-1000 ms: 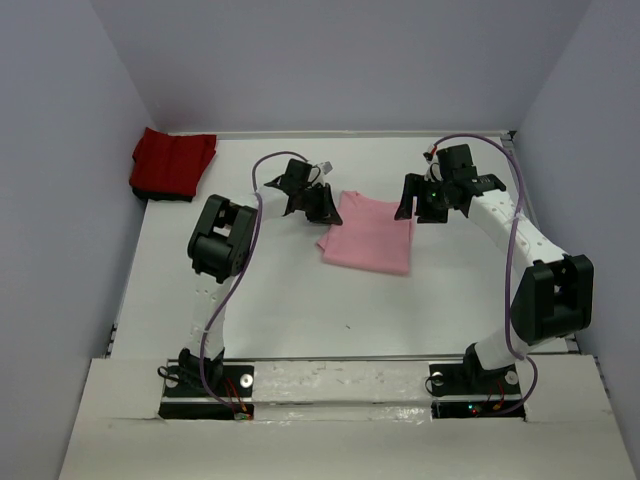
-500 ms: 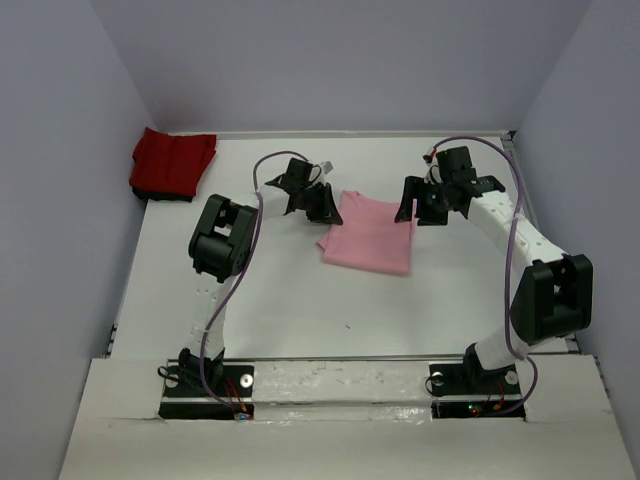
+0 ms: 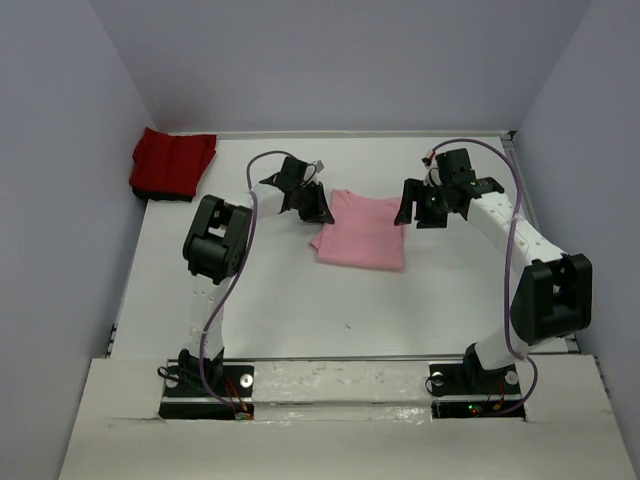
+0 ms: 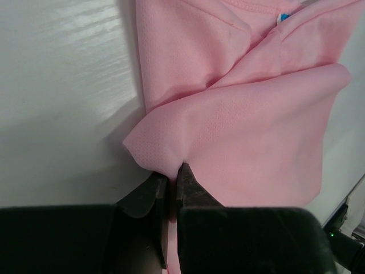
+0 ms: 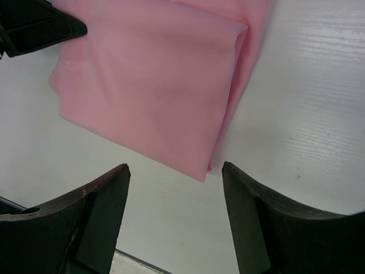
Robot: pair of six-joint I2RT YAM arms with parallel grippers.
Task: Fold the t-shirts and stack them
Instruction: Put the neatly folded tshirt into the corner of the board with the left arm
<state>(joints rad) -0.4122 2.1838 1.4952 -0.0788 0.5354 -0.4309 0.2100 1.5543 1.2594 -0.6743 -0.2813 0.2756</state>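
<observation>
I am pinching the left edge of the pink shirt (image 4: 239, 131) with my left gripper (image 4: 173, 177), its jaws standing narrow with a thin fold of the cloth caught between them. The shirt (image 3: 362, 235) is lying folded in the middle of the far half of the table (image 3: 270, 300), and the pinched corner is lifting into a small peak just off the surface. A small blue mark (image 4: 283, 17) is showing near its stitched edge. My right gripper (image 5: 174, 171) is hovering over the shirt's right side with its jaws standing wide and nothing between them; from its wrist I am looking down on a folded corner of the cloth, lying flat below the gap. The red shirt (image 3: 173, 163) is sitting folded in the far left corner, against the left wall, well apart from the pink one and from both of my grippers.
</observation>
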